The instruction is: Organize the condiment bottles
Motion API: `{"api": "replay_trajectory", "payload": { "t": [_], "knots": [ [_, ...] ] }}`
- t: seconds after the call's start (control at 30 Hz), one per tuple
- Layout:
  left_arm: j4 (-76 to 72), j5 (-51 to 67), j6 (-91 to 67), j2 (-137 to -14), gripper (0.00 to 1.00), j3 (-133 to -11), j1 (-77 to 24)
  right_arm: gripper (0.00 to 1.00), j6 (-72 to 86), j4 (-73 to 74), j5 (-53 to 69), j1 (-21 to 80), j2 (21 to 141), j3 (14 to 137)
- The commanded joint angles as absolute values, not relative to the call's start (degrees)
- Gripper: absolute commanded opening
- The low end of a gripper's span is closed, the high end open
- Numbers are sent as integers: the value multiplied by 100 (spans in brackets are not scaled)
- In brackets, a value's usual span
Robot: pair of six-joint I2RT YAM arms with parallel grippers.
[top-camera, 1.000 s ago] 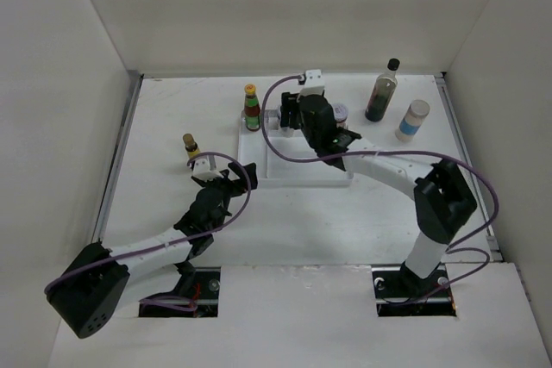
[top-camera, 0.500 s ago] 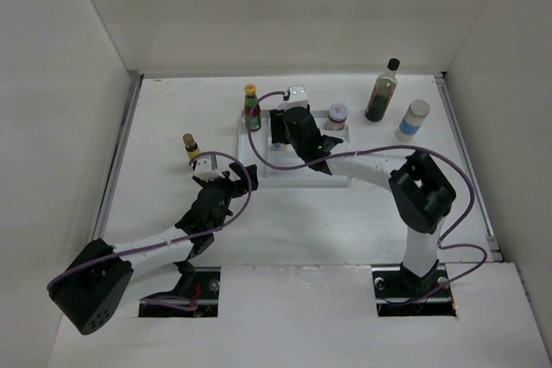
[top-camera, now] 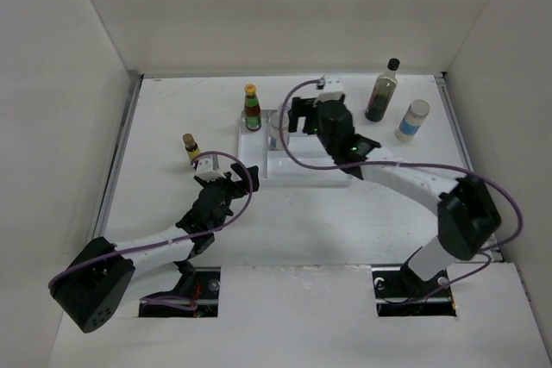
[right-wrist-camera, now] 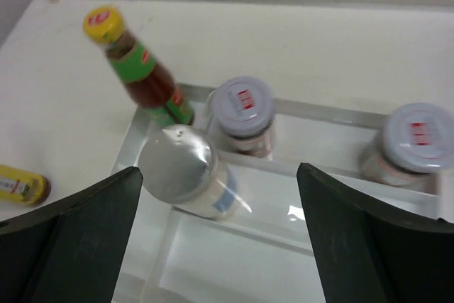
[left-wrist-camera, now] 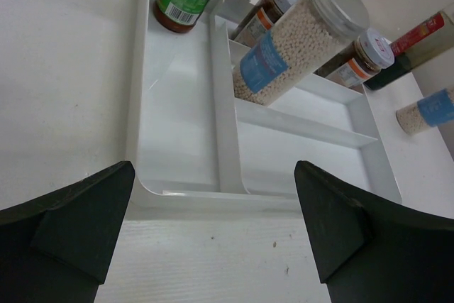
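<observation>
The red sauce bottle (top-camera: 251,108) stands at the far left corner of the white tray (top-camera: 302,171). One white shaker (top-camera: 274,134) stands in the tray's left part, free of both grippers. Two white-lidded jars (right-wrist-camera: 242,114) (right-wrist-camera: 411,145) stand in the tray's far row. The small yellow-brown bottle (top-camera: 191,146) stands on the table left of the tray. The dark bottle (top-camera: 382,92) and the second shaker (top-camera: 412,120) stand at the far right. My right gripper (right-wrist-camera: 220,246) hovers open above the tray. My left gripper (left-wrist-camera: 213,246) is open and empty before the tray's near edge.
White walls close in the table on the left, back and right. A purple cable loops above the tray from the right wrist (top-camera: 332,85). A raised metal strip (top-camera: 121,152) runs along the left edge of the table.
My right gripper reached left over the tray, then drew back to the right. The white shaker now stands in the tray. The left arm has hardly moved.
</observation>
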State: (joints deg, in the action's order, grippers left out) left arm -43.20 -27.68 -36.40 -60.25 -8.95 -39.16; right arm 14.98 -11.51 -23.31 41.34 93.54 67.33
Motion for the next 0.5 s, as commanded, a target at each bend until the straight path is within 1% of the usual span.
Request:
{"api": "replay_trajectory", "payload": {
  "t": [0.0,0.03,0.13,0.2,0.33,0.47],
  "knots": [
    [-4588,-2672,-3691,-6073,100,-1019,-3915,97,1573,-1521,-2741,3382,8211,6137],
    [-4562,-2672,-3691,-6065,100,-1028,-3924,97,1573,-1503,-2881,3179,8070,5961],
    [-4605,-2681,-3709,-6020,100,-1011,-3968,100,1591,-1599,-3820,2266,7525,5162],
    [-4605,-2672,-3709,-6117,100,-1037,-3977,100,1591,-1713,-4078,1599,7409,4827],
    [-4614,-2619,-3735,-6091,100,-1037,-4003,100,1687,-1732,-3640,613,7750,4824],
    [-4649,-2610,-3753,-6231,100,-1072,-4021,100,1679,-1539,-2998,137,8313,5290]
  ]
}}
